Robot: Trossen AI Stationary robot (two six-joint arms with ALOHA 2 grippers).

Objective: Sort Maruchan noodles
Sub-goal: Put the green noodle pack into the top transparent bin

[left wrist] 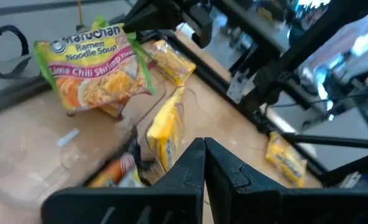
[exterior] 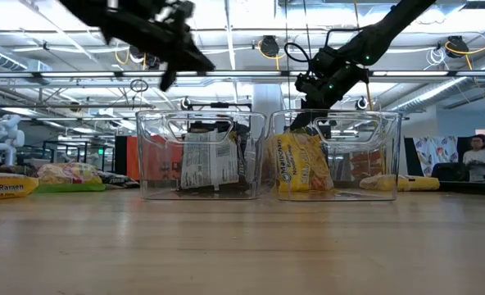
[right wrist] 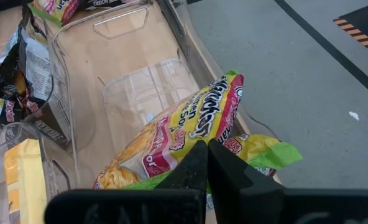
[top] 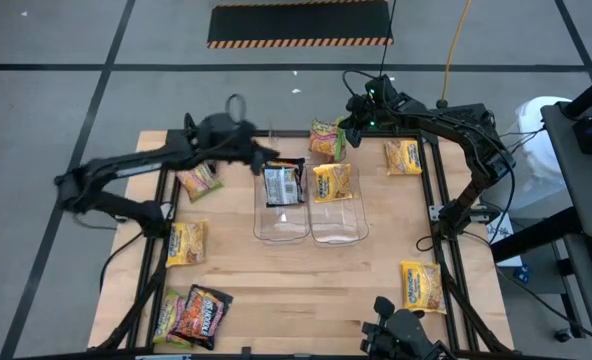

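Both sets of jaws read as closed from my station: the left gripper (top: 273, 160) has its fingers pressed together on nothing, hanging above the far end of the left clear bin (top: 281, 215), and the right gripper (top: 348, 128) is likewise pinched shut on the corner of a pink-green packet, holding it up above another one lying on the table just behind the right clear bin (top: 338, 218). From the right wrist view I would say the fingertips sit right at the edge of the top pink-green packet. A dark packet (top: 283, 183) stands on edge inside the left bin, and a yellow packet (top: 333, 182) leans inside the right bin. Other noodles are scattered over the wooden table (top: 306, 290): another pink-green packet (top: 199, 181) near the left arm, a yellow one (top: 187, 243) further along the left side, a dark brown-orange packet (top: 200, 314) overlapping another packet at the near left corner, a yellow packet (top: 404, 157) at the far right, and one more yellow packet (top: 422, 285) at the near right. In the low view a person (exterior: 476, 158) stands far back in the room at the right.
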